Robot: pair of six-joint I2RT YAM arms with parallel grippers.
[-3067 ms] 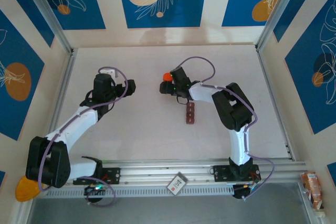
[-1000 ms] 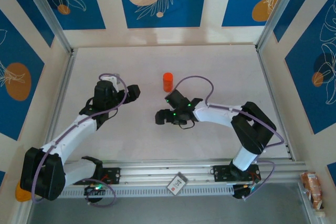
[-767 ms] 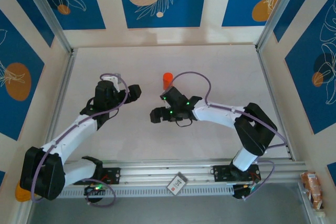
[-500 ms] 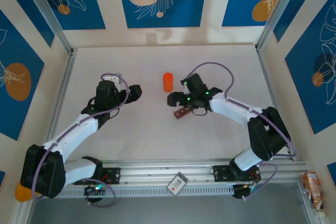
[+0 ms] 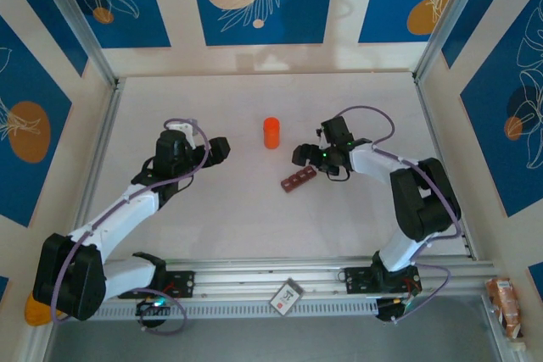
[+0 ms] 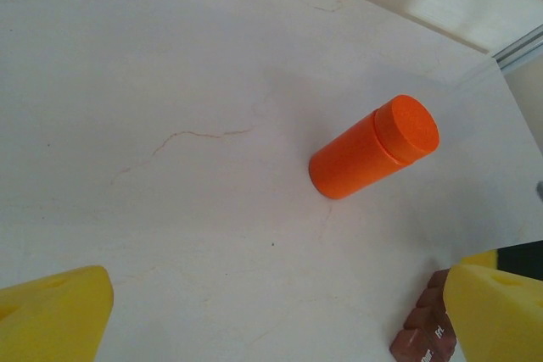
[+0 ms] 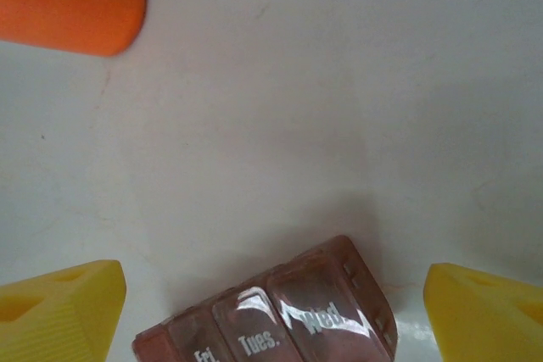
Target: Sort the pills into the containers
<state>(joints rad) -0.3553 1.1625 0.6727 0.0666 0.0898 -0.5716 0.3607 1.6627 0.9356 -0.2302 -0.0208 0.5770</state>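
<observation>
right wrist | containers (image 7: 271,324): glossy translucent brown strip | bottle (image 7: 68,2): smooth cylinder

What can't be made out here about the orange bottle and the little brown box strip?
- Bottle contents: the orange bottle is opaque and capped in every view.
- Strip contents: in the right wrist view, glare covers the containers and the bottom edge cuts them off.
- Day labels: too small in the top view; in the left wrist view, a yellow finger covers part.

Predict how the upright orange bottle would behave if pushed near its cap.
The orange bottle stands upright, taller than wide, so it would probably tip. Once down, its round body would likely roll. Its smooth surface may be slippery.
</observation>
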